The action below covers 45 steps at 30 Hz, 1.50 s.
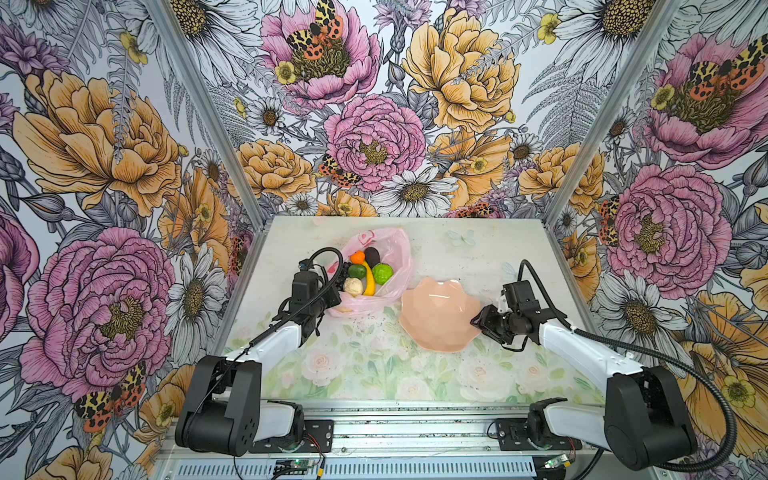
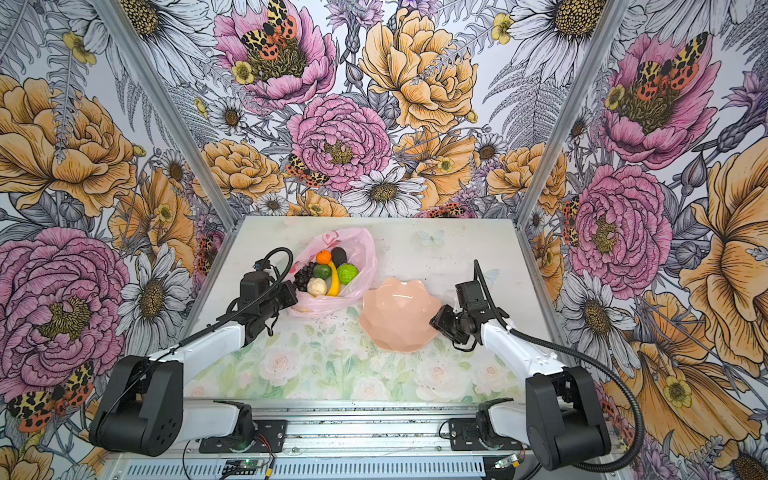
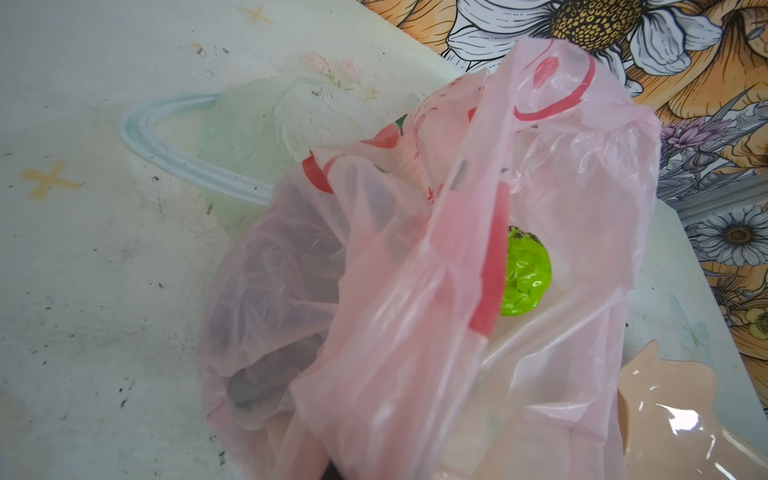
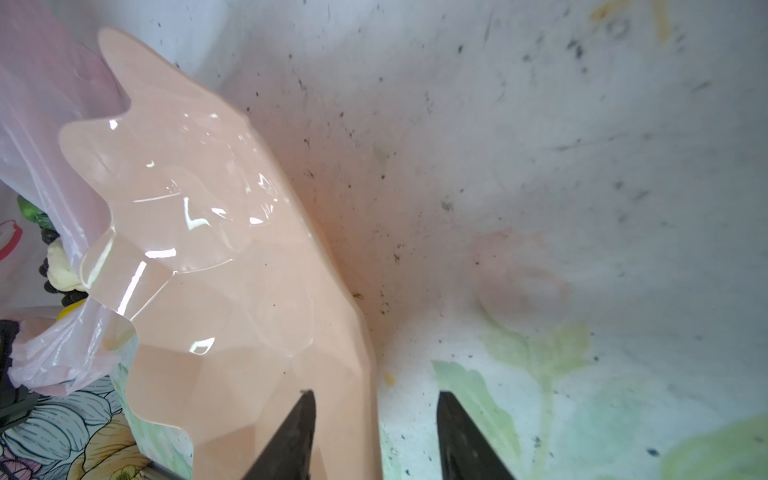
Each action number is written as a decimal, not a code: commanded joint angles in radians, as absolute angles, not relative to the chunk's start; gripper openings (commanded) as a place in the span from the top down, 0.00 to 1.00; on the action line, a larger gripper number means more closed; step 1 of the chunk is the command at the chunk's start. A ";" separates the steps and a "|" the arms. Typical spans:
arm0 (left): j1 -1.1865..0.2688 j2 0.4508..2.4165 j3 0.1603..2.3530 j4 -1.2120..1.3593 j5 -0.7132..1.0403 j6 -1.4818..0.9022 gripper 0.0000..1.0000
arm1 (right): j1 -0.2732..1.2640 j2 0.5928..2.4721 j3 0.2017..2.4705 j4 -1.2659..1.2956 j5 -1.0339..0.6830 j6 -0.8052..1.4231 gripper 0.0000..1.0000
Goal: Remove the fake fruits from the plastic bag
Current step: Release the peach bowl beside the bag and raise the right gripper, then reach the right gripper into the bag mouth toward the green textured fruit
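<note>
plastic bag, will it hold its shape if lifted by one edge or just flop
Probably flops: the plastic bag is thin, translucent and creased into loose folds. It likely slumps around its load rather than staying open. The round lime and orange lie loose in its open mouth, so they may roll out if it tilts.
</note>
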<state>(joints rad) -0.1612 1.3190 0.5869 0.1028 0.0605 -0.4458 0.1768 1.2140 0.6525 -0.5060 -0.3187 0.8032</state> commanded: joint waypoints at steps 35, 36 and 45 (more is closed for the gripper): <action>-0.120 1.213 0.454 0.061 0.090 -0.523 1.00 | 0.689 1.973 1.654 -0.446 0.002 0.615 0.29; -0.121 1.211 0.455 0.063 0.088 -0.524 1.00 | 0.689 1.994 1.670 -0.444 0.000 0.616 0.29; -0.124 1.210 0.453 0.065 0.086 -0.526 1.00 | 0.684 2.179 1.814 -0.447 -0.031 0.599 0.21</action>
